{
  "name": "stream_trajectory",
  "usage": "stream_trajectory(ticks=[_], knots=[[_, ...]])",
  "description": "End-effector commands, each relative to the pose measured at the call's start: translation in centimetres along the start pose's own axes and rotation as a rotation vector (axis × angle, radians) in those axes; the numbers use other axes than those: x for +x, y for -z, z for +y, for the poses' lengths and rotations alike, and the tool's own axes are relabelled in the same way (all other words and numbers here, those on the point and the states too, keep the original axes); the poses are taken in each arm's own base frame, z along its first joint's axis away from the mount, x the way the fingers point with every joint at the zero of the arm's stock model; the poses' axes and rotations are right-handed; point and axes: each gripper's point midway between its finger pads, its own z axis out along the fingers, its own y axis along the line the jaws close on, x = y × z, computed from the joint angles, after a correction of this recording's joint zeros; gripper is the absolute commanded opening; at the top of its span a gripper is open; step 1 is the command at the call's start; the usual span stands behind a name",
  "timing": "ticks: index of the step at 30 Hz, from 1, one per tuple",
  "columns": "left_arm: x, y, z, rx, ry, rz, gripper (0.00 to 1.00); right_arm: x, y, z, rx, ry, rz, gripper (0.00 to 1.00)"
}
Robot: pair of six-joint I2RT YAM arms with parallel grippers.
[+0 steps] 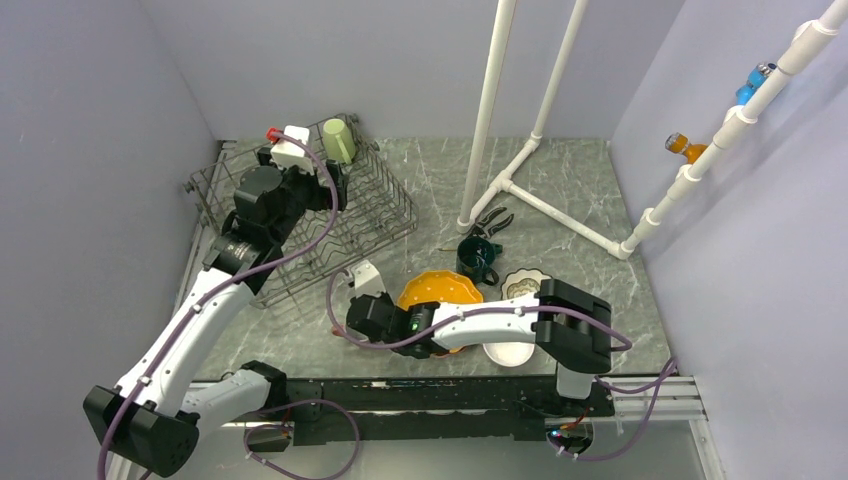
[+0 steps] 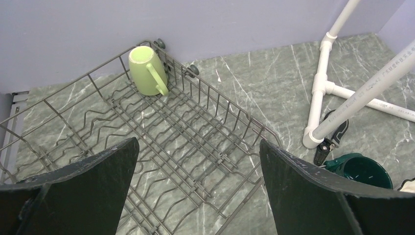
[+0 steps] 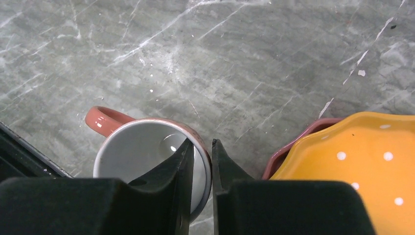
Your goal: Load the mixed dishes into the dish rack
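My right gripper (image 3: 201, 144) is shut on the wall of the small pink mug (image 3: 142, 147), one finger inside and one outside, its handle pointing up-left. It sits low beside the orange white-dotted plate (image 3: 362, 166) (image 1: 440, 290); in the top view the right gripper (image 1: 350, 325) hides the mug. My left gripper (image 2: 198, 147) (image 1: 325, 185) is open and empty above the dark grey wire dish rack (image 2: 195, 142) (image 1: 370, 215). A pale green mug (image 2: 146, 71) (image 1: 338, 140) lies in the rack's far corner. The dark teal mug (image 1: 478, 258) (image 2: 362, 169), patterned bowl (image 1: 524, 283) and white bowl (image 1: 508, 353) stand on the table.
A white PVC pipe frame (image 1: 510, 180) stands right of the rack, with black-handled pliers (image 1: 490, 220) (image 2: 333, 137) at its foot. A dark pink rim (image 3: 293, 152) shows under the orange plate. Pale lavender walls close in the left and back.
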Motion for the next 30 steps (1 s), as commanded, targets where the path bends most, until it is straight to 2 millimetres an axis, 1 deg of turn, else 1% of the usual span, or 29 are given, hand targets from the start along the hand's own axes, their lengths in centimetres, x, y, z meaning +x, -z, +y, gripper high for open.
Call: stream_trajectory(ticks=[1, 5, 10, 15, 19, 21, 23, 25, 27, 30], knots=[[-0.8, 0.0, -0.3, 0.005, 0.014, -0.017, 0.99, -1.7, 0.3, 0.0, 0.028, -0.008, -0.051, 0.12], [-0.6, -0.1, -0.5, 0.016, 0.017, -0.010, 0.99, -2.6, 1.1, -0.6, 0.038, -0.008, -0.088, 0.00], [-0.3, -0.5, -1.3, 0.055, 0.028, 0.008, 0.99, -5.2, 3.5, -2.0, 0.050, -0.005, -0.193, 0.00], [0.2, -0.9, -3.1, 0.145, 0.062, 0.045, 0.99, -8.0, 6.7, -5.5, 0.132, 0.001, -0.339, 0.00], [0.6, -1.2, -5.3, 0.249, 0.100, 0.085, 0.99, -9.0, 9.5, -9.4, 0.258, 0.053, -0.429, 0.00], [0.8, -1.2, -6.6, 0.307, 0.123, 0.105, 0.99, -8.9, 10.9, -12.4, 0.375, 0.099, -0.457, 0.00], [1.1, -1.1, -8.1, 0.373, 0.154, 0.125, 0.98, -9.0, 12.8, -14.9, 0.471, 0.105, -0.494, 0.00], [1.3, -0.8, -9.9, 0.453, 0.195, 0.148, 0.98, -9.3, 14.4, -16.3, 0.511, 0.158, -0.518, 0.00], [1.6, -0.2, -12.3, 0.570, 0.242, 0.186, 0.98, -9.7, 15.8, -17.3, 0.535, 0.205, -0.535, 0.00], [1.8, 0.9, -15.7, 0.764, 0.324, 0.262, 0.96, -10.4, 18.2, -19.1, 0.587, 0.229, -0.578, 0.00]])
